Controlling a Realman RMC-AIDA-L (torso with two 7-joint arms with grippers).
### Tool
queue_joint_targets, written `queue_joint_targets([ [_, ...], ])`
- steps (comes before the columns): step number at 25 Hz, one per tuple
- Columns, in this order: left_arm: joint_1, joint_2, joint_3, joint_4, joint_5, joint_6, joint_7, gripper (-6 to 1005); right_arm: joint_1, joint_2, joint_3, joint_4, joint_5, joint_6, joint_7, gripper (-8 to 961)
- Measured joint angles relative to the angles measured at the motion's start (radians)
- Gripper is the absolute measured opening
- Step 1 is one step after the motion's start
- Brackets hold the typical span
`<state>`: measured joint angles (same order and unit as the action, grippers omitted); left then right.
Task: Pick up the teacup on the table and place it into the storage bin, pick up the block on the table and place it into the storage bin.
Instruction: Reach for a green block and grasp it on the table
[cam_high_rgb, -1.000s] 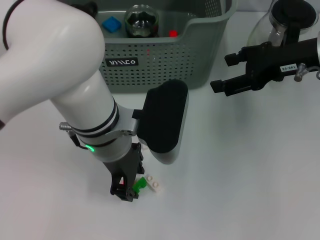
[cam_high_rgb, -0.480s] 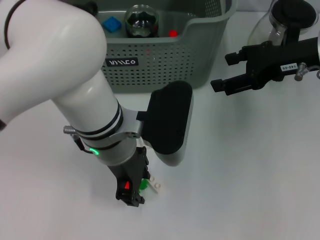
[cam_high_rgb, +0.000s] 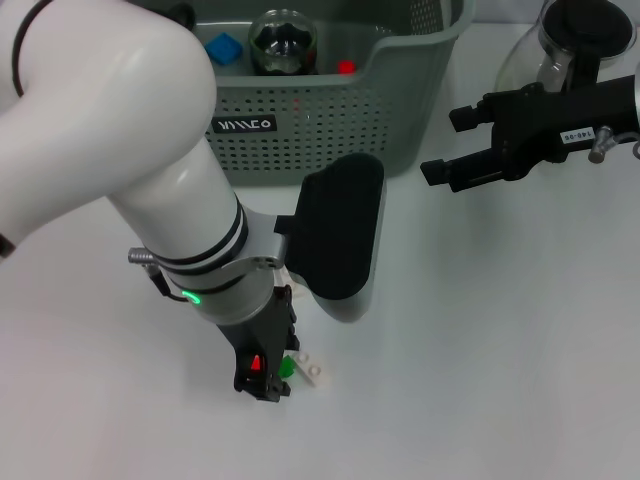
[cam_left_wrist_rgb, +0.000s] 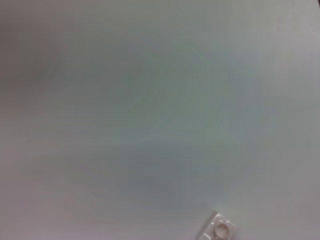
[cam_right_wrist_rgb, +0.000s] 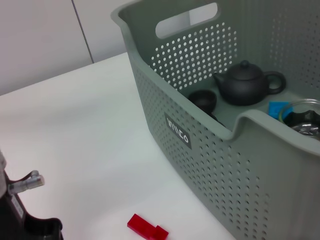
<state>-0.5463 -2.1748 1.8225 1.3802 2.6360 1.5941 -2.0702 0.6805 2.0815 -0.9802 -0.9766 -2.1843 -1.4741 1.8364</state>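
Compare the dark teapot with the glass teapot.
The dark teapot is opaque, while the glass teapot is clear with a black lid. The dark teapot sits inside the storage bin; the glass teapot stands on the table outside it, behind the right gripper. Both stand upright. The left gripper is down at the table.

The blocks (cam_high_rgb: 300, 368) lie on the table (cam_high_rgb: 480, 340) just right of the left gripper (cam_high_rgb: 262, 385); the bin (cam_high_rgb: 330, 120) stands well behind it.

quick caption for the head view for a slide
Left gripper lowered onto the green block and white block on the table, in front of the storage bin; right gripper hovers open nearby.
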Motion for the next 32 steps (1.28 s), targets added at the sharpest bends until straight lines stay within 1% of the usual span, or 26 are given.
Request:
queue_joint_targets([
  [19,-0.002,0.0,0.017,-0.006,0.004,-0.021,-0.033,457,0.002,-0.001,0.0,0.001,0.0,0.001,-0.004,931],
  [26,-0.017,0.0,0.018,-0.027,0.008,-0.032,-0.048,361,0.002,-0.002,0.0,0.002,0.0,0.001,-0.009,931],
  [30,-0.02,0.0,0.017,-0.03,0.01,-0.031,-0.048,258,0.001,-0.002,0.0,0.002,0.0,0.002,-0.009,930],
  [32,-0.021,0.0,0.015,-0.03,0.01,-0.029,-0.048,245,0.001,-0.002,0.0,0.002,0.0,0.002,-0.009,930],
])
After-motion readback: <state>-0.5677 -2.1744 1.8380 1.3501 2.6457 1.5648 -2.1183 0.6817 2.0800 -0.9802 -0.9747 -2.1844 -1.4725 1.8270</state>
